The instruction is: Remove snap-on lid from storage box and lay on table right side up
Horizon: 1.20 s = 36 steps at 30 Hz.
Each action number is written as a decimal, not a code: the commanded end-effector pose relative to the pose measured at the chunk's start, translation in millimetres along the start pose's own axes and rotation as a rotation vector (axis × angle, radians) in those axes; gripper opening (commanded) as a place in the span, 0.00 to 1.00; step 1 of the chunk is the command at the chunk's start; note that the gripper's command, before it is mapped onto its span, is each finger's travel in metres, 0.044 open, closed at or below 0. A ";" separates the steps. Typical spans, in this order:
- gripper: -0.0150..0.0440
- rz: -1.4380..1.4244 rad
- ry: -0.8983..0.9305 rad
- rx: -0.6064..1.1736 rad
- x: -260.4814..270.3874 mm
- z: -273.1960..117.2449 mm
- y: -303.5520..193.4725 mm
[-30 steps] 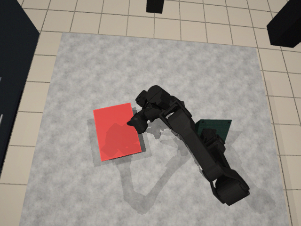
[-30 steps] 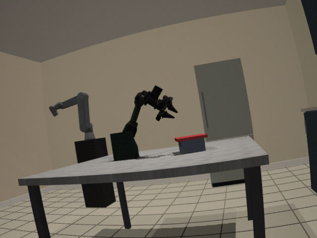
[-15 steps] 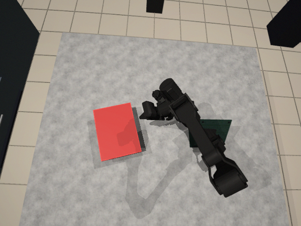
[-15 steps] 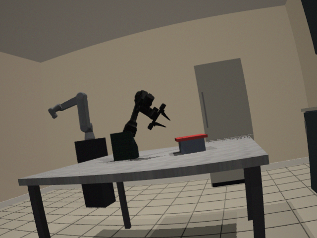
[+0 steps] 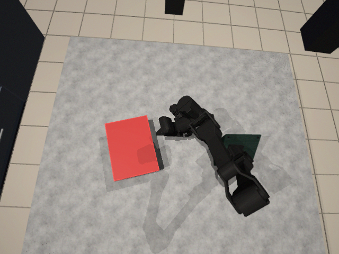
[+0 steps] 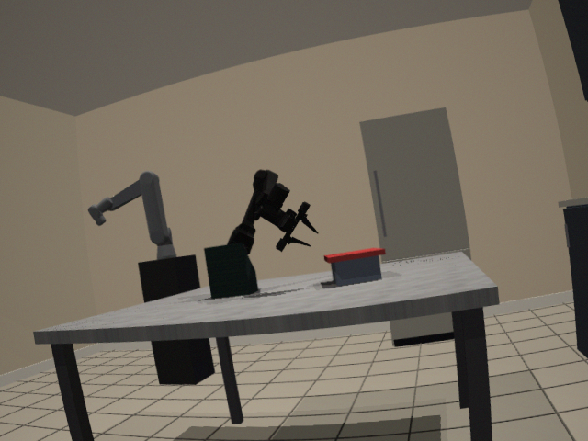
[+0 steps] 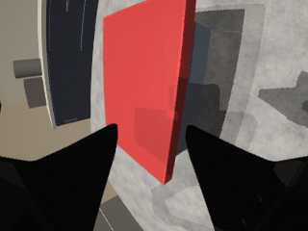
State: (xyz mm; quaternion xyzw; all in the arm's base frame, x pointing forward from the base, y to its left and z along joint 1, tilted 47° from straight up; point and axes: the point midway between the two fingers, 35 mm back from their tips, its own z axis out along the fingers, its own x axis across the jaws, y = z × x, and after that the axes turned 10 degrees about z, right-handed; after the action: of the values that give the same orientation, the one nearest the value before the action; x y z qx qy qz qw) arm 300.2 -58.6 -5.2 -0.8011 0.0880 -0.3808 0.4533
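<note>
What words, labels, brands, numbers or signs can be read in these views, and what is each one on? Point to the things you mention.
None can be read. The red lid (image 5: 131, 147) (image 6: 355, 254) (image 7: 141, 72), the box (image 6: 356, 270) (image 7: 198, 63) and the black arm (image 5: 216, 148) (image 6: 247, 222) show no legible text, nor does the dark green block (image 5: 246, 139) (image 6: 229, 270).
</note>
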 end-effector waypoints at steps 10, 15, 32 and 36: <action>0.65 0.018 -0.001 -0.001 -26.2 17.7 -2.0; 0.65 0.017 -0.007 -0.005 -26.0 24.7 -0.5; 0.65 0.013 -0.015 -0.012 -25.5 52.3 1.9; 0.65 0.014 -0.014 -0.012 -25.5 58.8 1.5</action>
State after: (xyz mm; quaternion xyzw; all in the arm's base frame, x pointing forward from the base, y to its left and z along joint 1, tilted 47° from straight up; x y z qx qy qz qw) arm 317.9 -10.9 -36.0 -0.8057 0.0913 -0.3697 0.4537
